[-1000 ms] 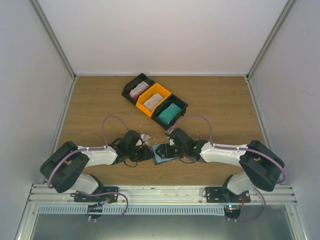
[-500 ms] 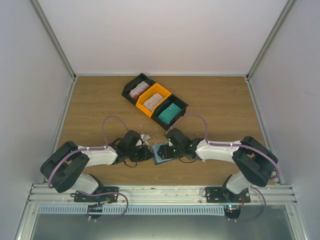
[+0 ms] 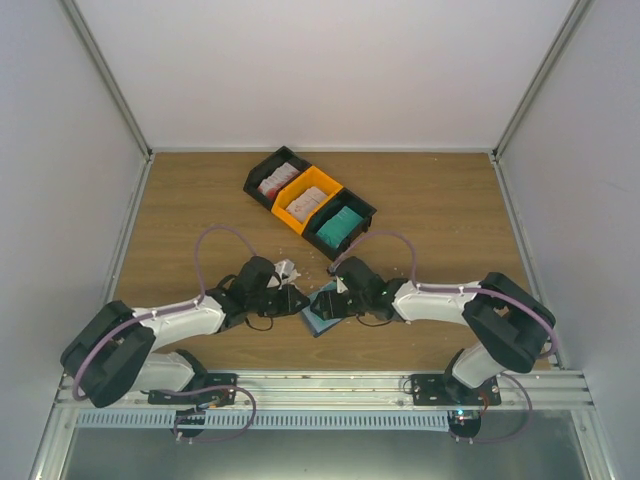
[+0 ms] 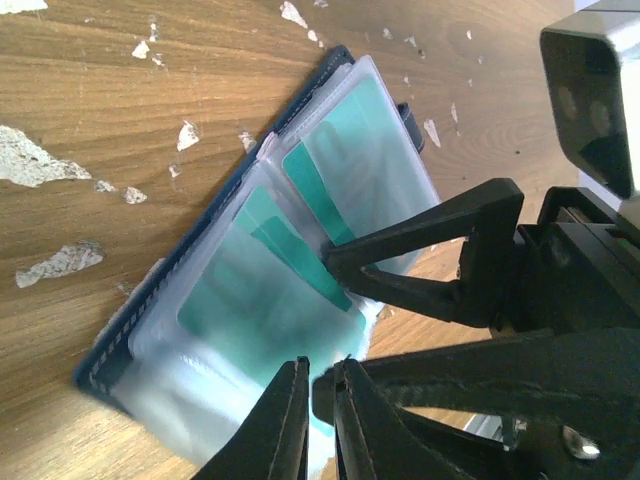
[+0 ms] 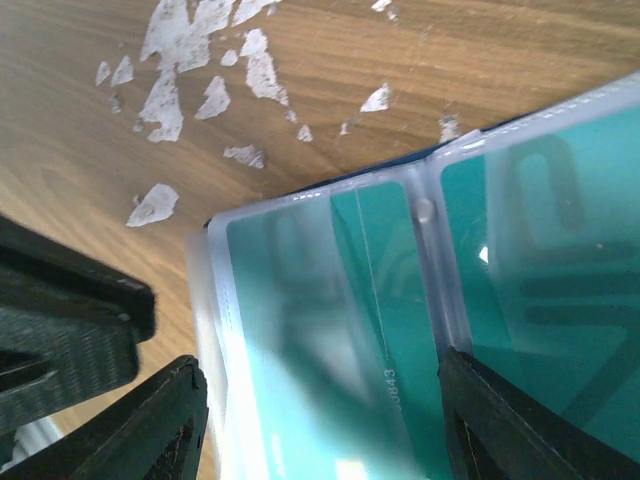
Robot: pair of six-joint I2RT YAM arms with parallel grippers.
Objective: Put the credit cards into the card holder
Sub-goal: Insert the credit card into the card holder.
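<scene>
The card holder (image 3: 318, 320) lies open on the wood between both arms, its navy cover (image 4: 108, 352) under clear sleeves (image 5: 447, 262). Teal credit cards (image 4: 262, 305) sit inside the sleeves; one shows printed digits (image 5: 395, 385). My left gripper (image 4: 318, 368) is pinched nearly shut at the near edge of a sleeve page, with only a thin slit between its jaws. My right gripper (image 5: 318, 372) stands open over the holder, one finger on each side of a sleeved teal card. One of its fingers (image 4: 420, 240) rests on the sleeves. In the top view the grippers (image 3: 296, 300) (image 3: 332, 298) nearly meet.
Three bins stand in a diagonal row at the back: a black one with white and red cards (image 3: 272, 180), an orange one (image 3: 308, 200), and a black one with teal cards (image 3: 340, 228). White scraps (image 4: 35, 160) litter the wood around the holder.
My left arm has risen a little and its jaws have narrowed. The right arm has come down a little over the holder, which has turned slightly toward the front.
</scene>
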